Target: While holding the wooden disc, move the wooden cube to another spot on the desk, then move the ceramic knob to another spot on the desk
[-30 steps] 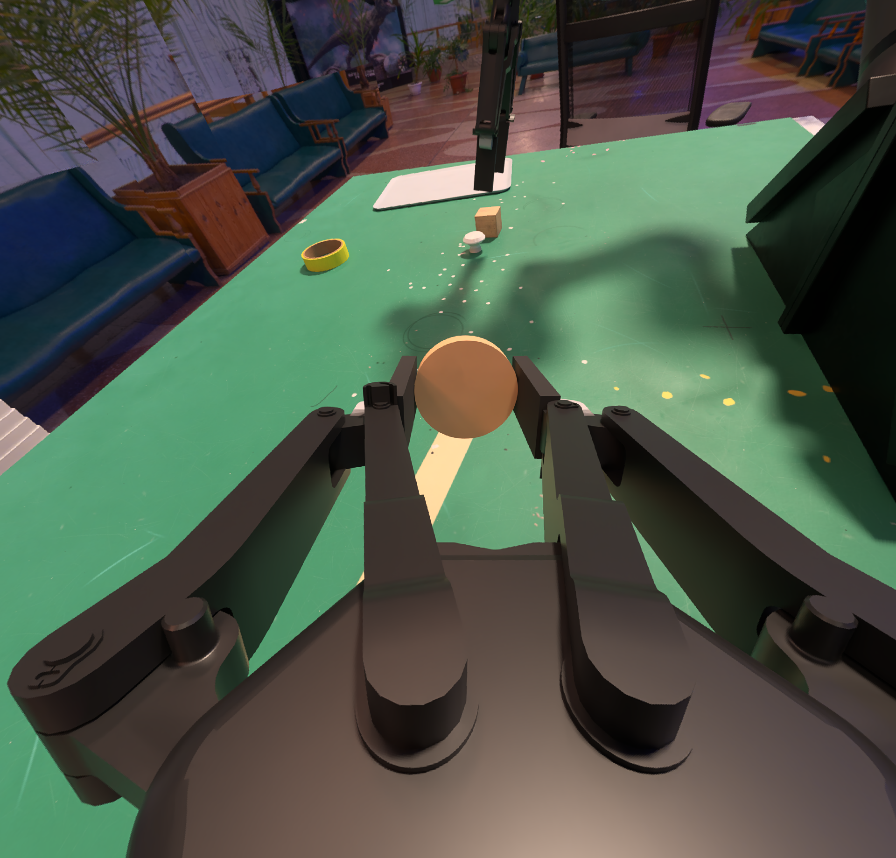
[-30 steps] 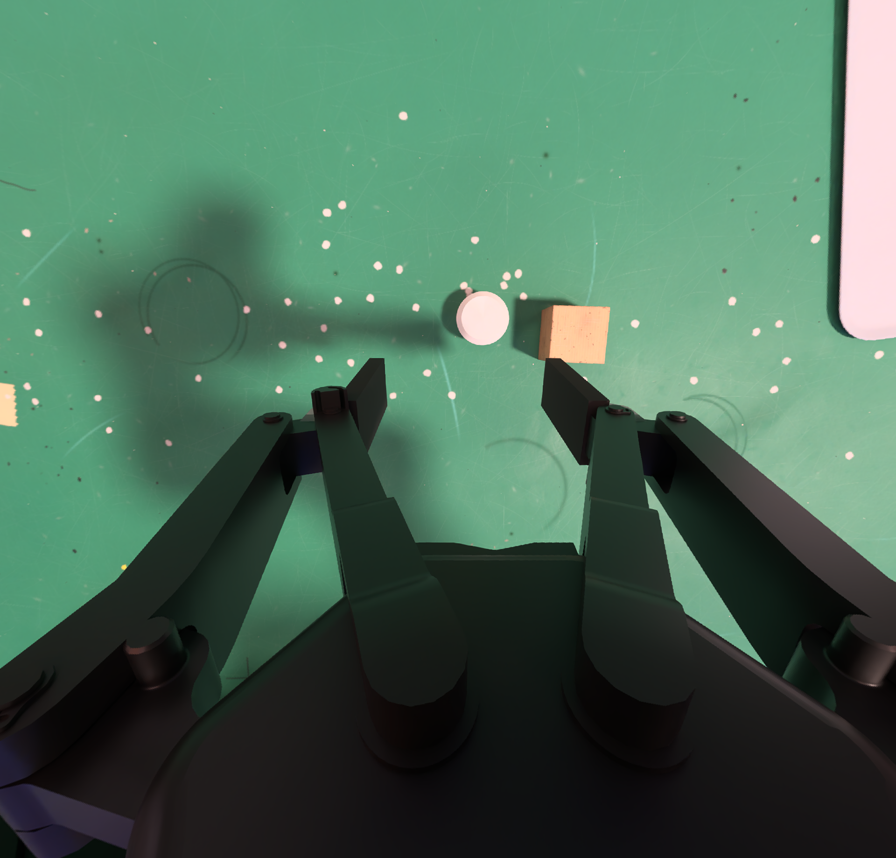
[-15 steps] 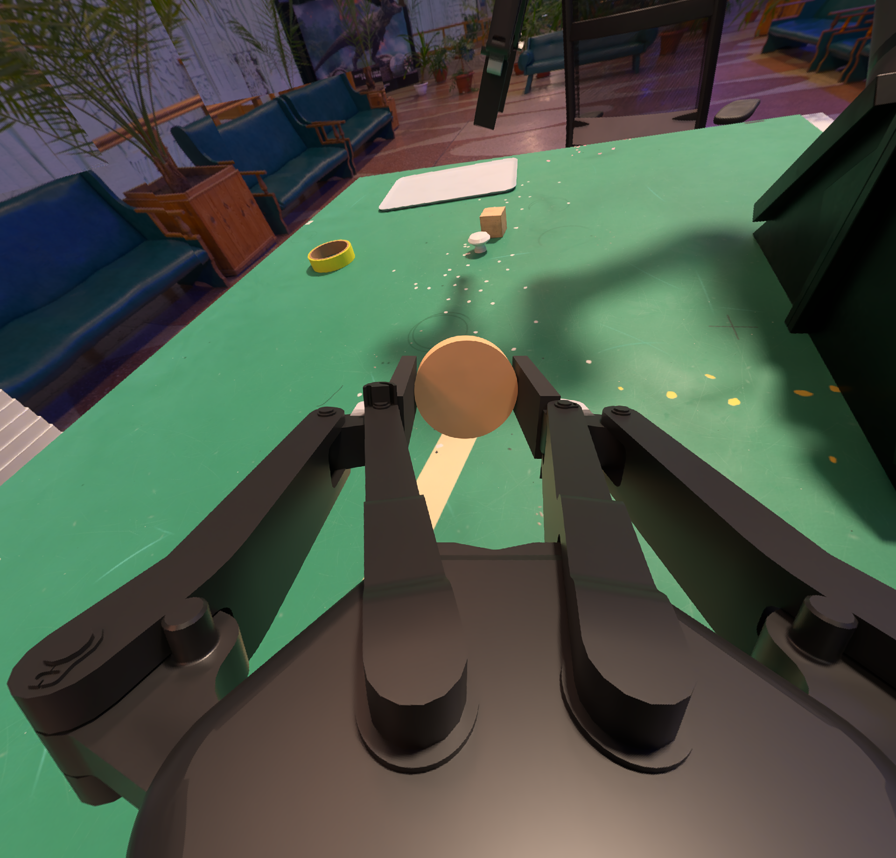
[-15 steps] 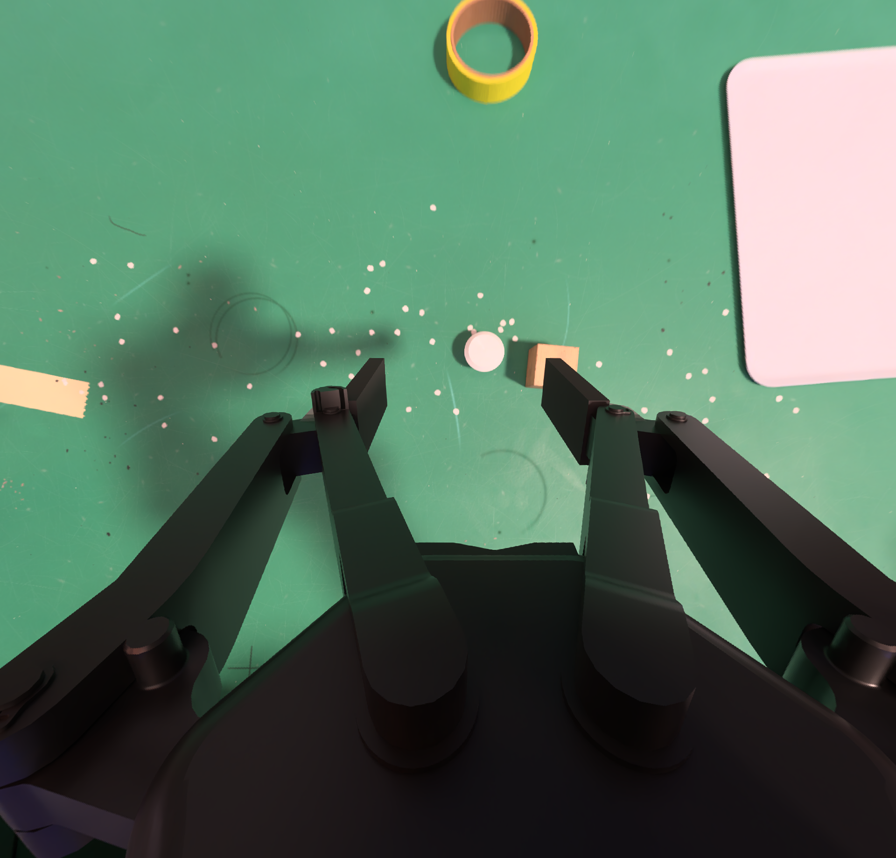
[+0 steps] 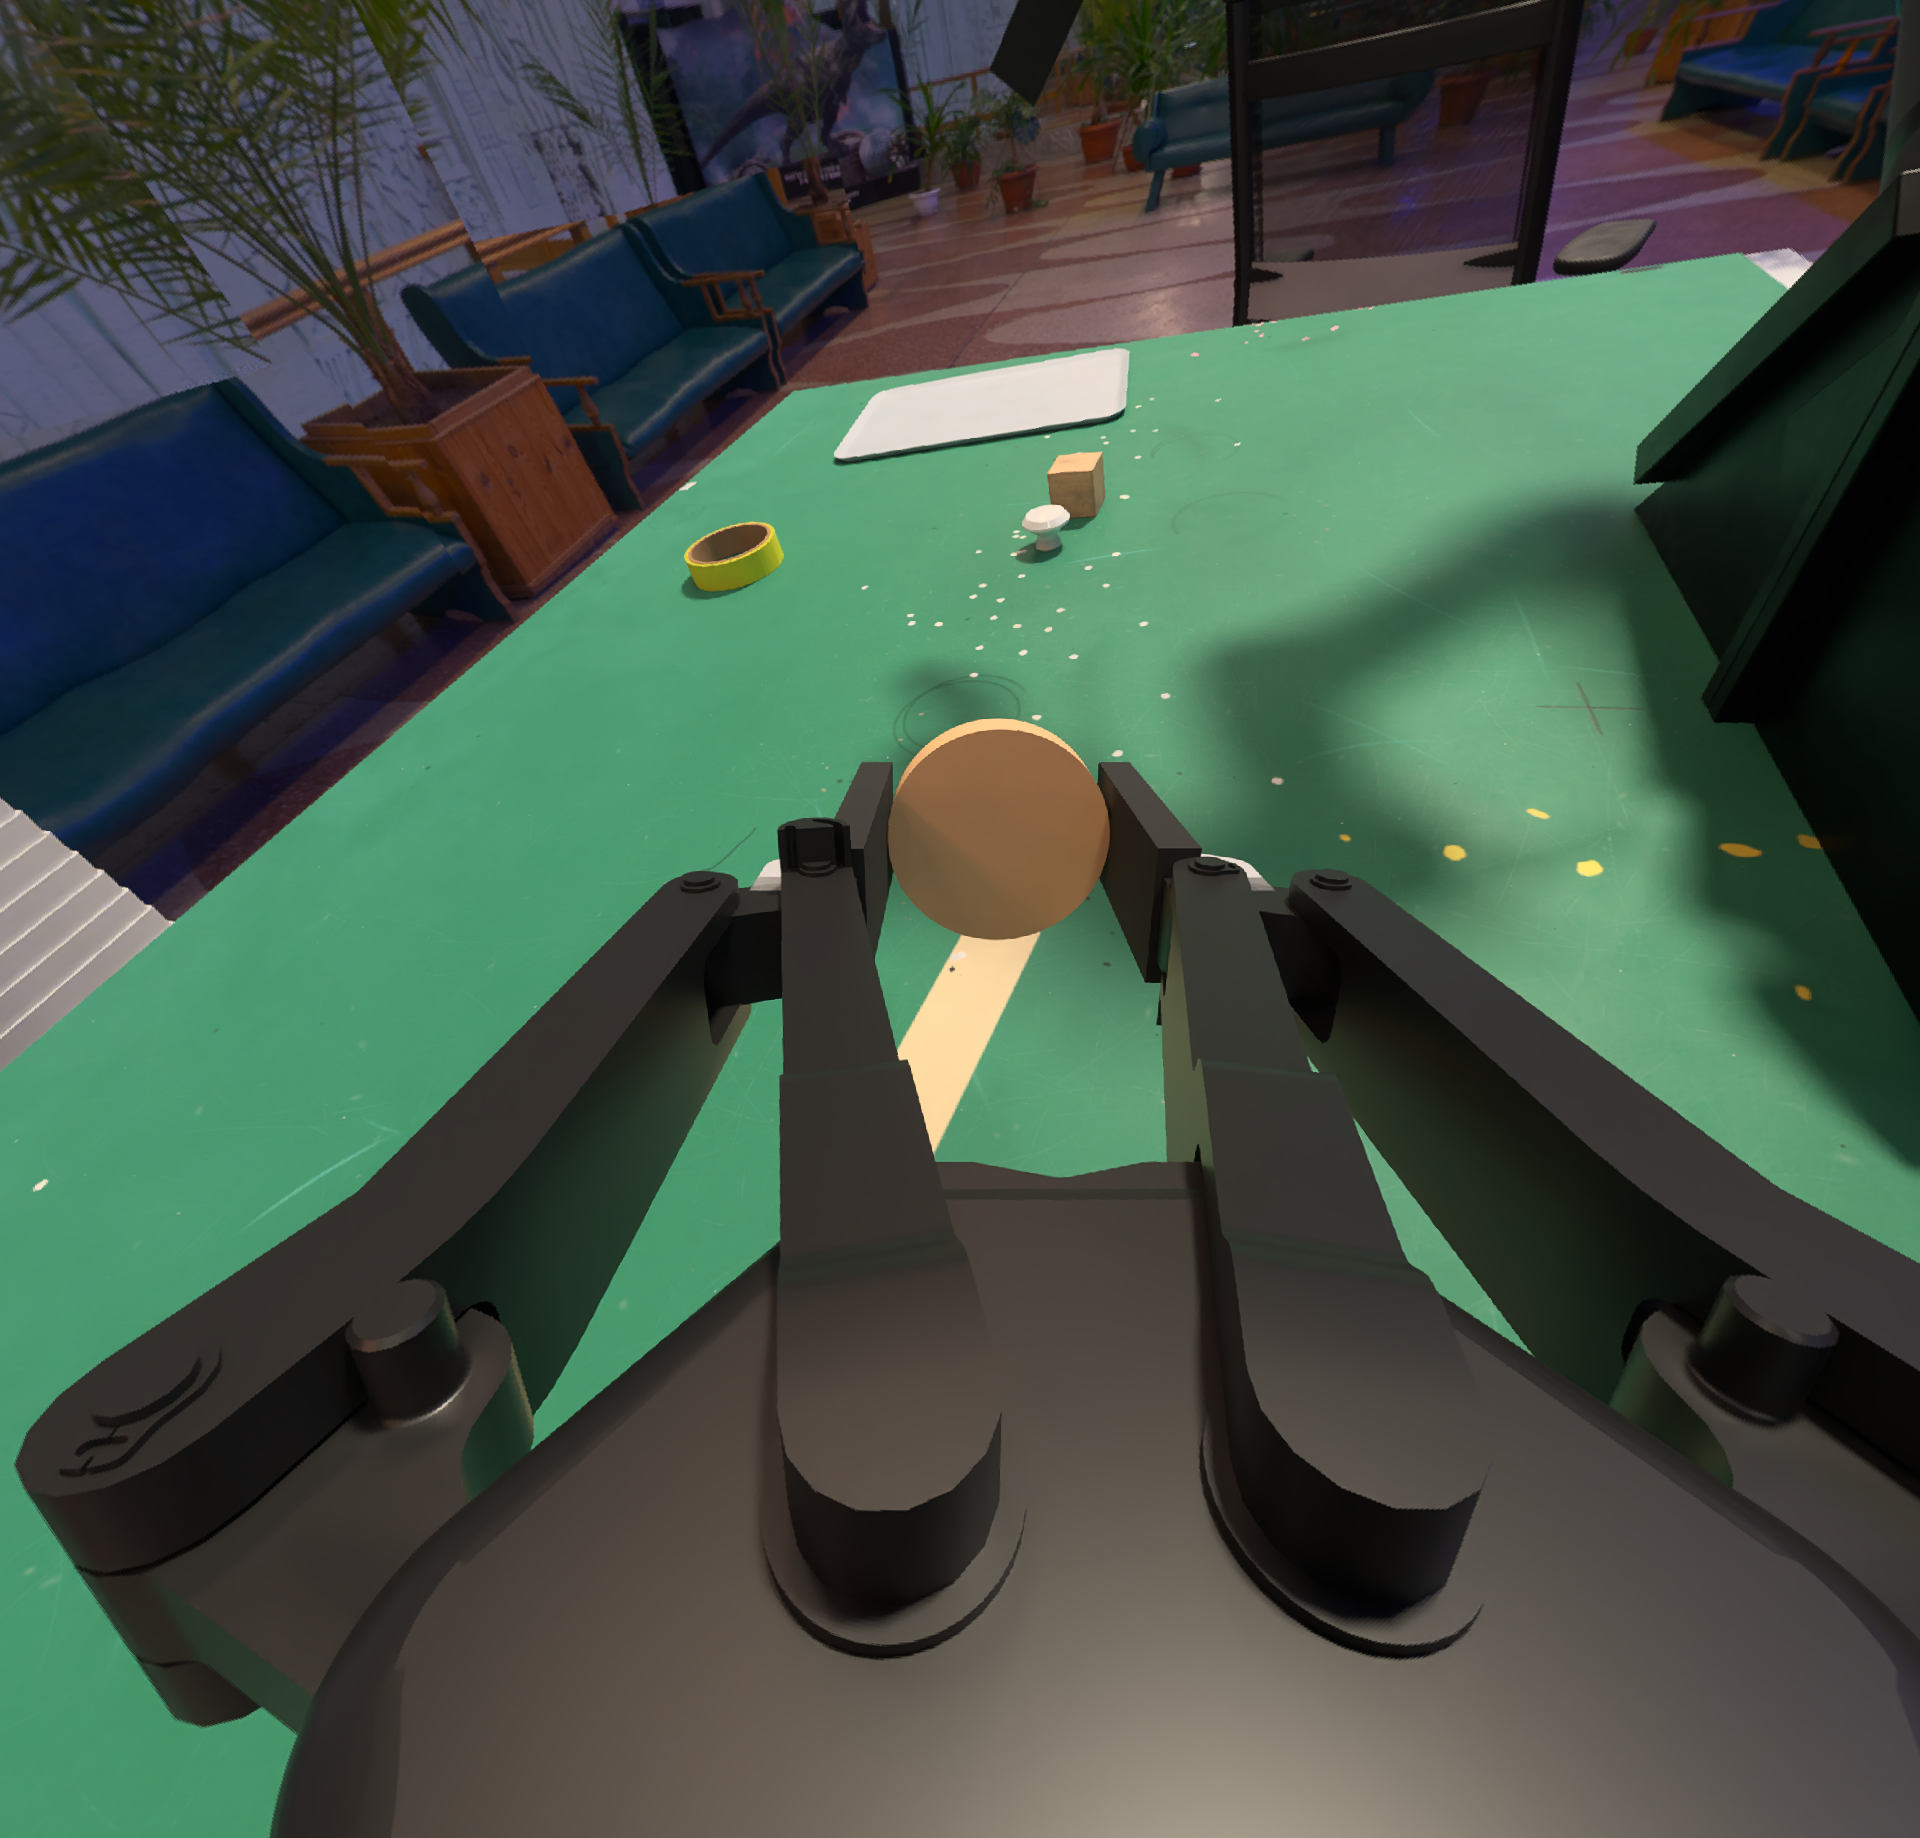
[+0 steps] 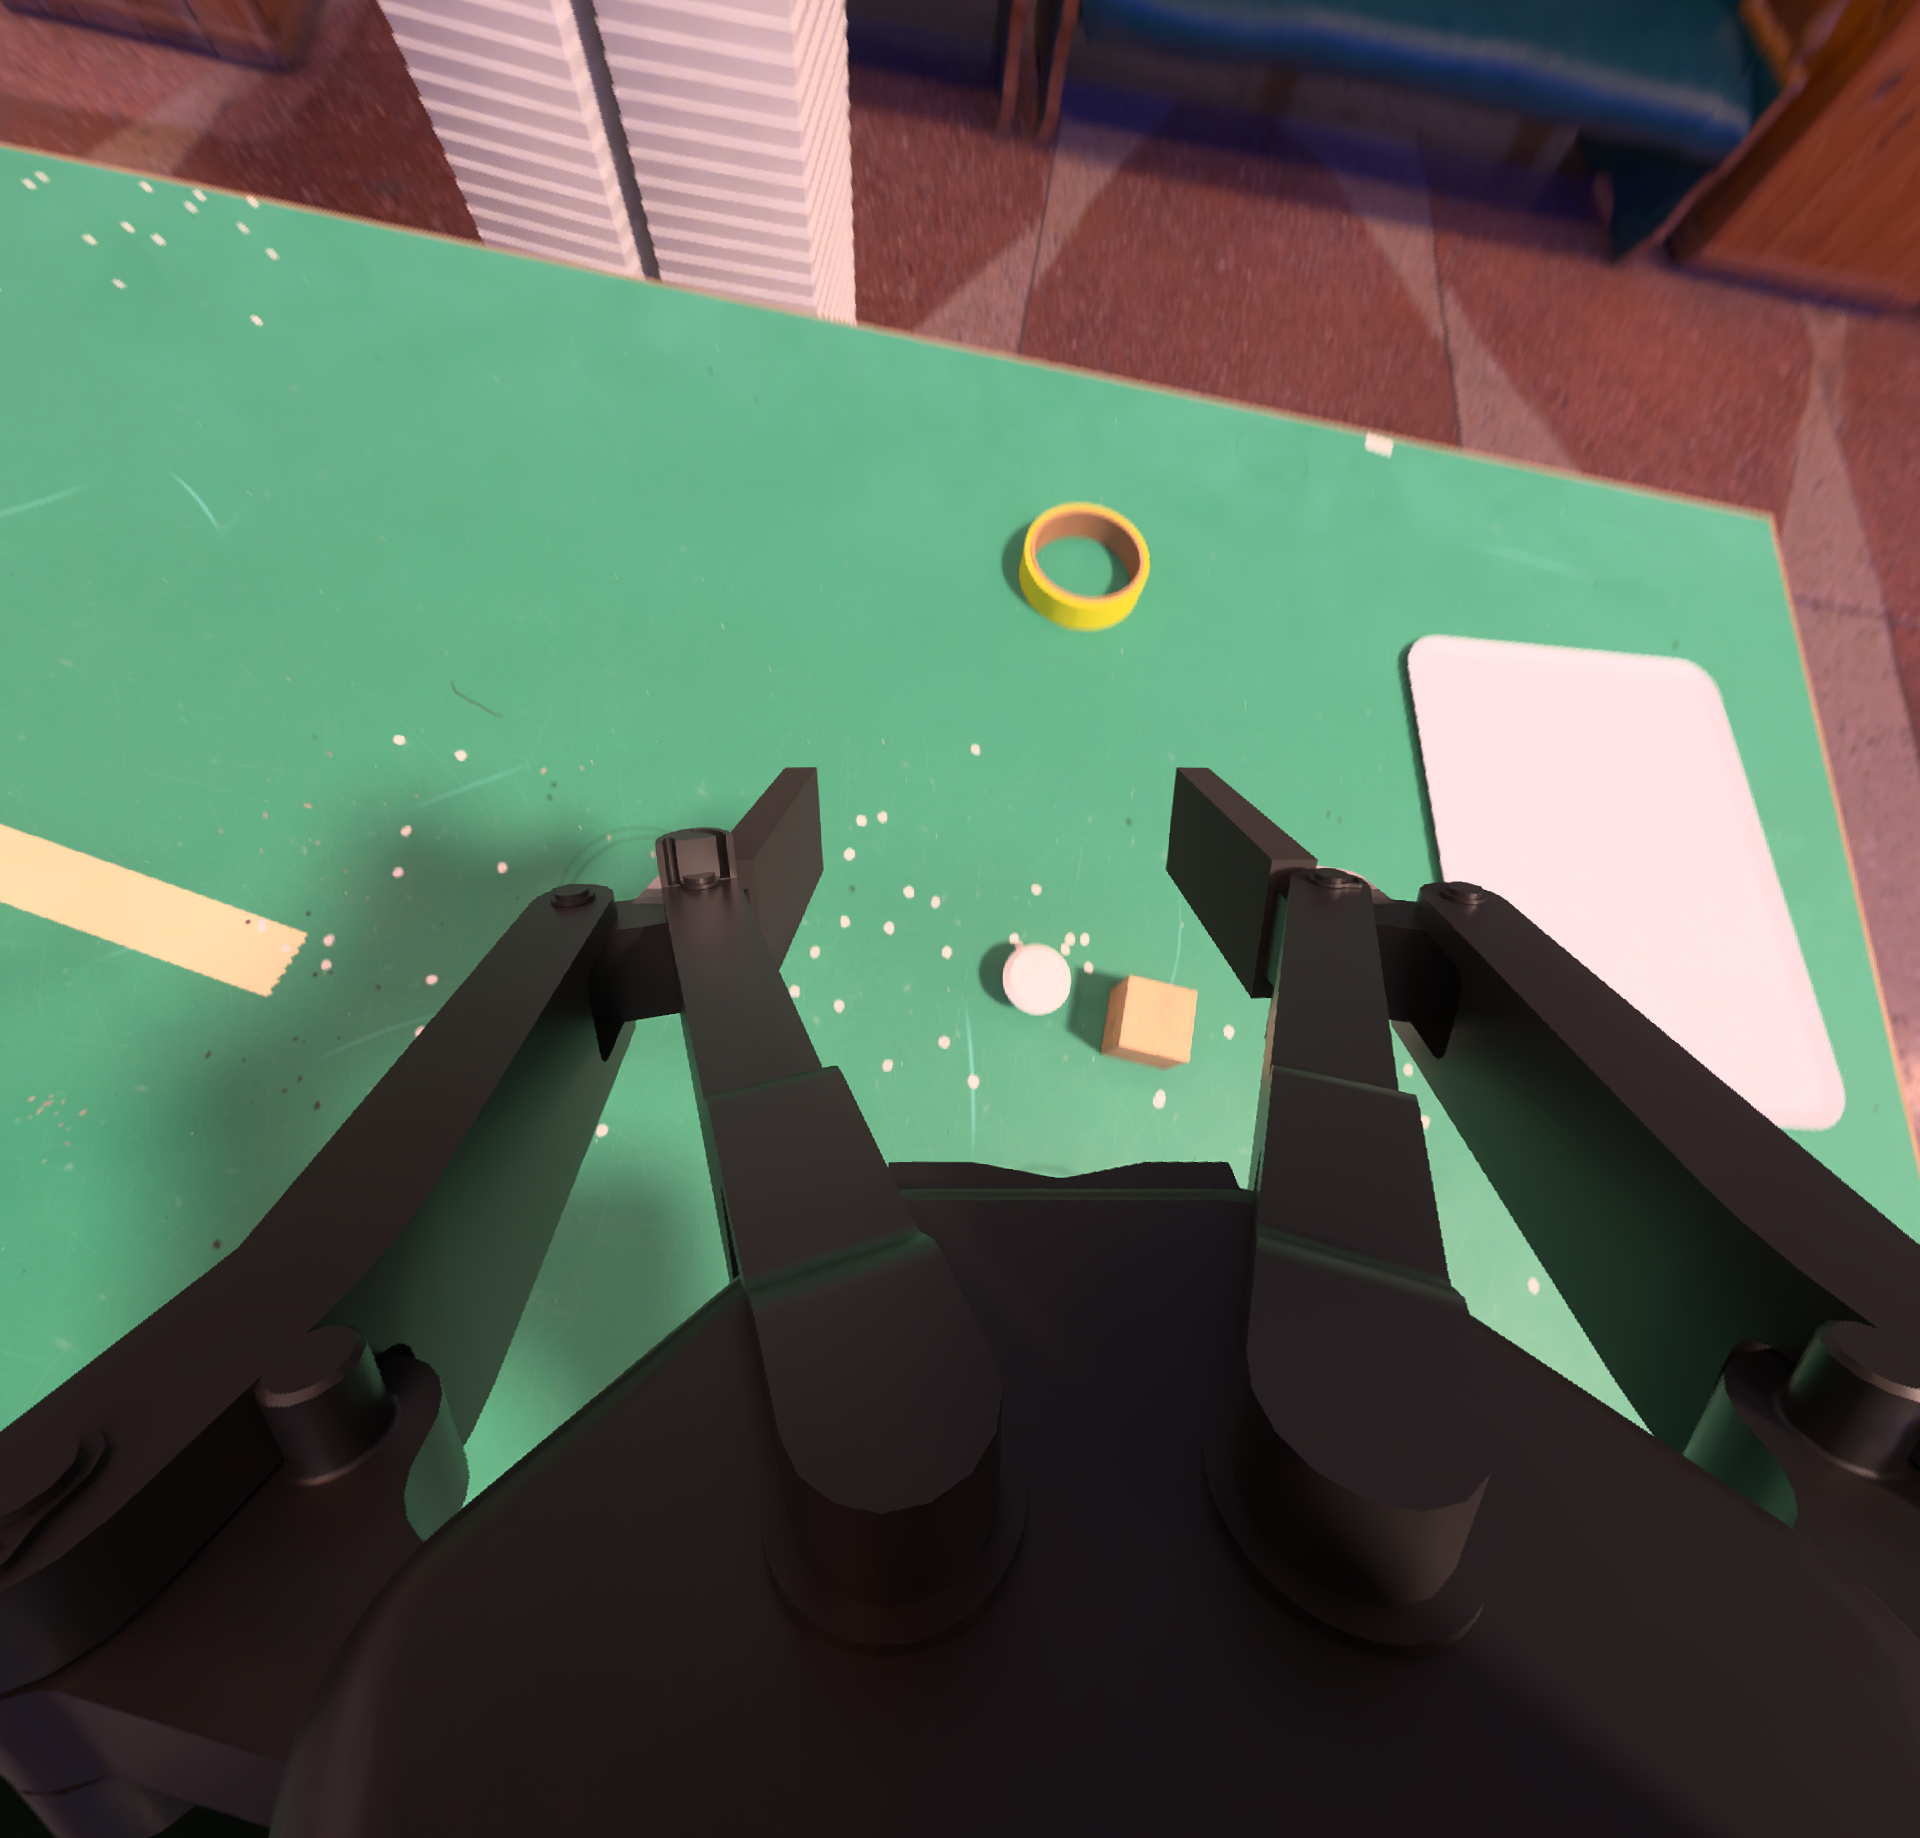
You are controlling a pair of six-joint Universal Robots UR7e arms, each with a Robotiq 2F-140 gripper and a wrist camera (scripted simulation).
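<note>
Left gripper (image 5: 995,832) still pinches the wooden disc (image 5: 997,830) above the desk (image 5: 520,853). Right gripper (image 6: 995,822), spread and empty, has risen away; wooden cube (image 6: 1149,1019) and ceramic knob (image 6: 1036,978) stay side by side far from the disc.

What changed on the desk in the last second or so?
The right gripper, open and empty, pulled up and away from the wooden cube and ceramic knob, so more desk shows. Nothing was grabbed or released. The left gripper stayed shut on the wooden disc; cube, knob and yellow tape roll kept their places.
</note>
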